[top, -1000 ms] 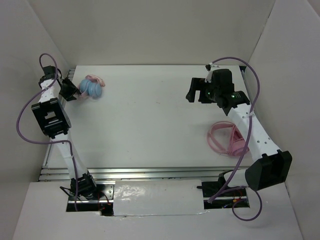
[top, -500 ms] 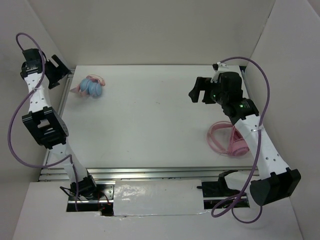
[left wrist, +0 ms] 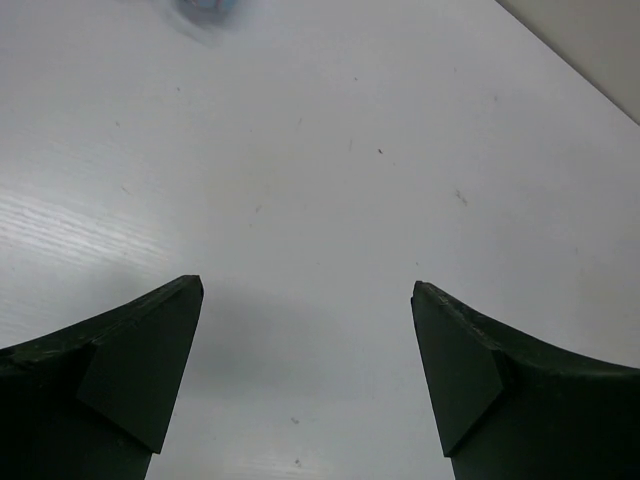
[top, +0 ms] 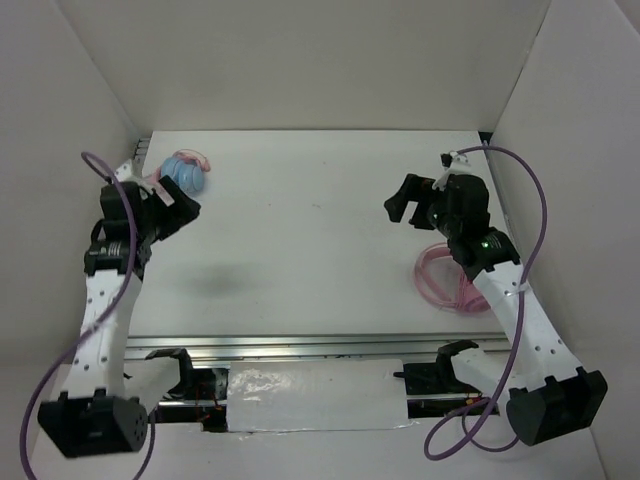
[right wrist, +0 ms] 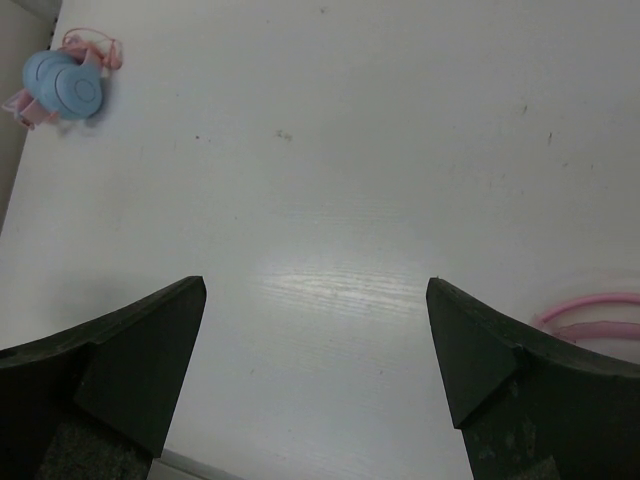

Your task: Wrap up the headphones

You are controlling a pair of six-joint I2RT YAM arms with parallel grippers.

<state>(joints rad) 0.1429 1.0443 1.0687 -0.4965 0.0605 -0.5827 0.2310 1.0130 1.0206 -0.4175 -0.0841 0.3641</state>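
The headphones [top: 186, 172], with light blue earcups folded together and pink band and cable bunched around them, lie at the table's far left corner. They also show in the right wrist view [right wrist: 66, 85], and as a blue blur at the top edge of the left wrist view [left wrist: 205, 8]. My left gripper [top: 177, 208] is open and empty, raised just in front of them and apart from them. In its own view the left gripper [left wrist: 308, 292] has only bare table between its jaws. My right gripper [top: 398, 198] is open and empty over the table's right half, and its own view [right wrist: 316, 290] shows only table between its jaws.
All-pink headphones with a coiled cable [top: 452, 277] lie at the right, under my right arm, and their edge shows in the right wrist view [right wrist: 590, 312]. White walls [top: 320, 60] close in the table on three sides. A metal rail [top: 300, 347] runs along the near edge.
My left arm has risen from low at the table's far left corner, so its gripper now sits just in front of the headphones. My right gripper has drifted slightly nearer and to the right.
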